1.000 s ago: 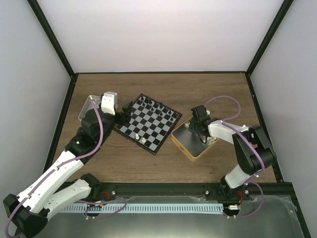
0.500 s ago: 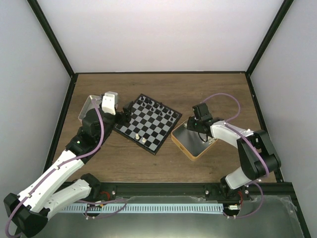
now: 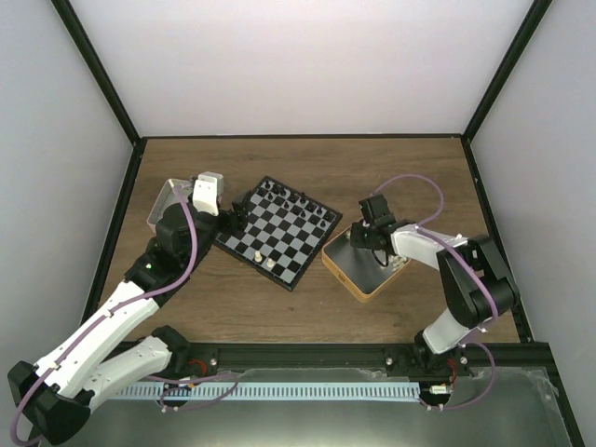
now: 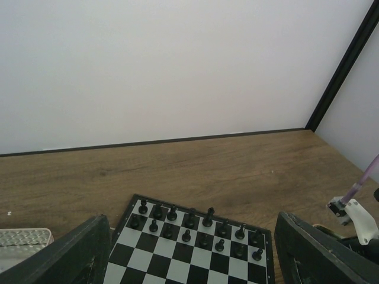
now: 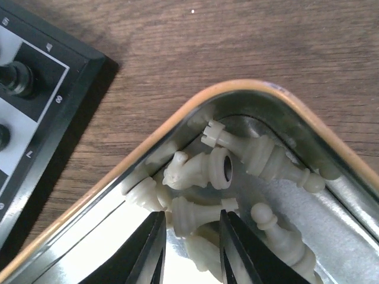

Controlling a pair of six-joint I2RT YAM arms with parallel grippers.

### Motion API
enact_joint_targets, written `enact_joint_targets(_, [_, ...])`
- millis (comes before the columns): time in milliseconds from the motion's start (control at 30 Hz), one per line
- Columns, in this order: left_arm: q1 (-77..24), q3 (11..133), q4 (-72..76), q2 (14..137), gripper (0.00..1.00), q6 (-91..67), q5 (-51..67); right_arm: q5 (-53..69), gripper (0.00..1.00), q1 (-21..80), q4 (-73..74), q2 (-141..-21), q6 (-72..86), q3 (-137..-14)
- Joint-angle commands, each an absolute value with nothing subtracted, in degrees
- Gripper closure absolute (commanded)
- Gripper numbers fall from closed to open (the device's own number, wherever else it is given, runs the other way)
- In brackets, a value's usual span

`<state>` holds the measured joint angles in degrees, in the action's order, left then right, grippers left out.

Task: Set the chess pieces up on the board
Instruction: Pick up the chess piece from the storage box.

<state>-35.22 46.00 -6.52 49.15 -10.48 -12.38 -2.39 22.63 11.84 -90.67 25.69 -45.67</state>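
Right claw (image 5: 190, 225) astride one cream chess piece (image 5: 204, 213) inside tin (image 5: 249, 89).

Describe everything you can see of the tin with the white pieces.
The tin is square with rounded corners, orange-tan outside and on the rim, shiny bare metal inside. It sits open on the wooden table, right of the board with a gap between. Cream pieces lie tumbled in two corners. The right gripper reaches in, its fingers either side of one lying piece; whether they grip it is unclear.
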Motion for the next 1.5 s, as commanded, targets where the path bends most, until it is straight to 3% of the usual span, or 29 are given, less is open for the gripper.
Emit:
enact_joint_targets(0, [-35.0,45.7,-5.6,49.2,0.23,-10.9,-12.0,-2.6,0.72,22.2,11.8,-92.3,22.7,-47.5])
enact_joint_targets(433, [-35.0,45.7,-5.8,49.3,0.23,-11.0,-11.7,0.3,0.64,22.3,18.0,-89.6,23.3,-45.3])
enact_joint_targets(933, [-35.0,45.6,-5.8,49.3,0.23,-11.2,-11.6,-5.2,0.65,23.8,26.8,-90.3,24.7,-46.2])
enact_joint_targets(1300, [-35.0,45.5,-5.7,49.3,0.23,-11.4,-11.4,-6.0,0.85,25.6,27.2,-92.1,23.7,-47.5])
enact_joint_targets(1467, [-35.0,45.6,-5.5,49.9,0.22,-11.8,-10.5,-6.0,0.86,25.9,24.1,-87.6,23.9,-46.4])
